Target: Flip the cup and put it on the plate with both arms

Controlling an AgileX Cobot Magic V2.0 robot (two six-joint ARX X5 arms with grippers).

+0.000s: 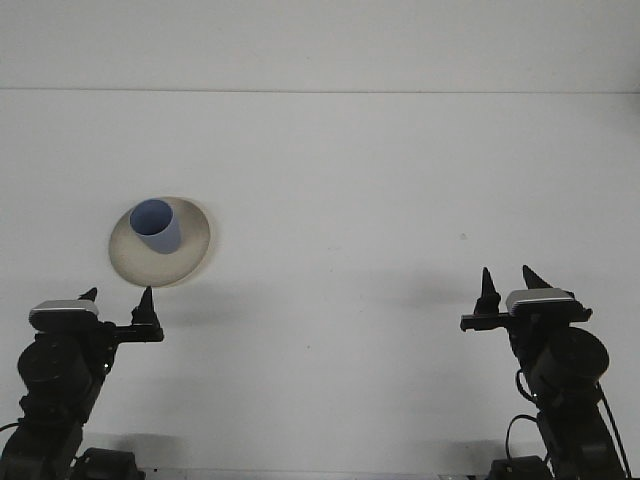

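Blue cup [156,224] stands mouth-up on the beige plate [190,250], left half of the worktop [400,200]. Left hand [117,298] sits just below it, fingers spread, holding nothing (much nearer arm). Right hand [509,283], also spread, is well apart.

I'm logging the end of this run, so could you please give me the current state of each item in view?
Blue cup: upright, mouth up, standing on the plate, free of both tools.
Plate: flat on the table, holding the cup.
Left tool: open, empty, near the table's front edge, short of the plate.
Right tool: open, empty, far from the plate.
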